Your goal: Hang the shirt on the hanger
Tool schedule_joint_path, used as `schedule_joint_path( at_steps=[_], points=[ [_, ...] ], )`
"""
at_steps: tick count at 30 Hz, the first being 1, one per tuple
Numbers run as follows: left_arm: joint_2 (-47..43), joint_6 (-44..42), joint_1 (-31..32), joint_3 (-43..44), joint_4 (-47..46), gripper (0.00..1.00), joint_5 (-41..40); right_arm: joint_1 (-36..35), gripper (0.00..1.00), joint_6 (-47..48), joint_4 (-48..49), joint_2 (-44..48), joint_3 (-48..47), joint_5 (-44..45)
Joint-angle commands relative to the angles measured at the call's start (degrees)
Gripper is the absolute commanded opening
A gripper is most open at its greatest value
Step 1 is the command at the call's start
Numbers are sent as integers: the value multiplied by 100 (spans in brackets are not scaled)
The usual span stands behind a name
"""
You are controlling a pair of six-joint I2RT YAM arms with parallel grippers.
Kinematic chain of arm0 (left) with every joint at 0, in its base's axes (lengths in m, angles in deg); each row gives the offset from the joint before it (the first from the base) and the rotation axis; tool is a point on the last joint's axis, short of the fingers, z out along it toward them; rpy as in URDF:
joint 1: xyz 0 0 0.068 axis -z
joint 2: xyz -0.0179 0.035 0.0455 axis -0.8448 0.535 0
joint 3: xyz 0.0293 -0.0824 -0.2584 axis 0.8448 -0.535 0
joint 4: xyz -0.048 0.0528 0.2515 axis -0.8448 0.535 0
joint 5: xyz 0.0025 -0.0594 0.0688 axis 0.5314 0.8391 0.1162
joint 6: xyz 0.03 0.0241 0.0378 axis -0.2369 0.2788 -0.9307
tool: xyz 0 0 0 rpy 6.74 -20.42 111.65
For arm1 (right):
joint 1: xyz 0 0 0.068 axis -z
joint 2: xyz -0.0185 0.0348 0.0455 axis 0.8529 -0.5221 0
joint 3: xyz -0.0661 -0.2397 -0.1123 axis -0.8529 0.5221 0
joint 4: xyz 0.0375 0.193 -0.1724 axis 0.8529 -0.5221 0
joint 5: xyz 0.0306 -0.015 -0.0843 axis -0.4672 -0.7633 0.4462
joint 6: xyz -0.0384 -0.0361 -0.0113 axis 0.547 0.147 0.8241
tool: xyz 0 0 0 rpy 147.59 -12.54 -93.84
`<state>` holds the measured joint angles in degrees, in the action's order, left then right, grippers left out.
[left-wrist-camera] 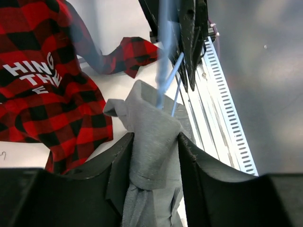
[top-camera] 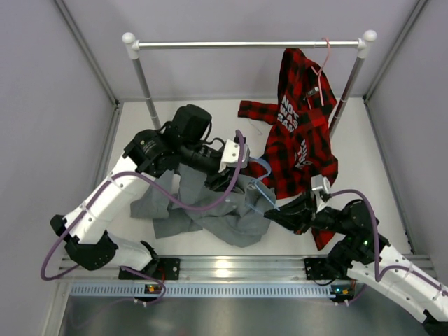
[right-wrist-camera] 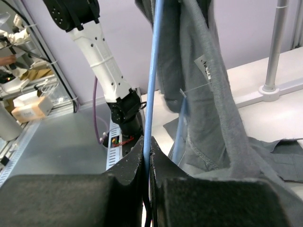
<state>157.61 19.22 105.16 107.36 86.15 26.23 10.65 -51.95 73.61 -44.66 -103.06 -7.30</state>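
Observation:
The grey shirt (top-camera: 217,213) lies crumpled on the table, with one part lifted. My left gripper (top-camera: 236,180) grips a bunched fold of that shirt (left-wrist-camera: 154,137); the fabric fills the gap and touches both fingers (left-wrist-camera: 118,165). The light-blue hanger (top-camera: 260,189) runs between the two grippers. My right gripper (right-wrist-camera: 149,151) is shut on one wire of the hanger (right-wrist-camera: 151,80), and the grey shirt (right-wrist-camera: 208,94) hangs right beside that wire. In the left wrist view the hanger (left-wrist-camera: 163,61) enters the top of the fold, below the right gripper (left-wrist-camera: 189,42).
A red-and-black plaid shirt (top-camera: 301,133) hangs by a pink hanger (top-camera: 323,59) from the rail (top-camera: 248,44) at the back right, its hem spread on the table next to my right gripper (top-camera: 280,213). A rack post (right-wrist-camera: 274,52) stands behind.

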Motion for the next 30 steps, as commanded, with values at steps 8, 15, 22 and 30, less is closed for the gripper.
schedule_joint_path(
  at_steps=[8,15,22,30],
  points=[
    [-187,-274,-5,-62,64,0,852,-64,0,308,308,-143,-675,-377],
    [-293,-99,-13,25,64,63,299,-64,0,589,-18,-143,-887,-351],
    [-398,165,-13,123,-208,78,-361,-64,0,449,105,15,-615,-360],
    [-583,261,-13,52,-217,49,-264,-73,0,571,-123,85,-641,-509]
  ],
)
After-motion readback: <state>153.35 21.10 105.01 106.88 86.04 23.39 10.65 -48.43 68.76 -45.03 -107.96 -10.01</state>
